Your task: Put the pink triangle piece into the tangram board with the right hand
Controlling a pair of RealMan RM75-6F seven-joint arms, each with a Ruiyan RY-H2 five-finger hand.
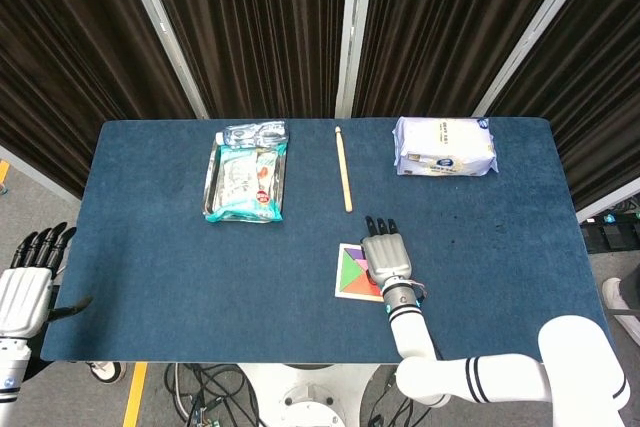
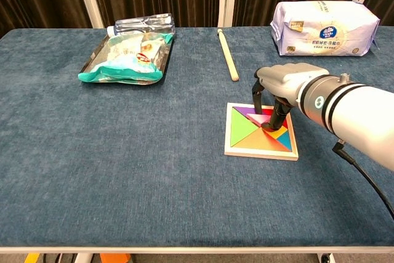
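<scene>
The right hand (image 2: pixel 280 87), right of centre, pinched the small pink triangle piece (image 2: pixel 261 119) over the square wooden tangram board (image 2: pixel 260 151); pressing it flat before letting go seemed wise.

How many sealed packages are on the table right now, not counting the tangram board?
2. A white tissue pack lies at the far right edge, and a teal snack bag lies on the metal tray at far left. The clear thing behind the bag is a plastic bottle.
</scene>
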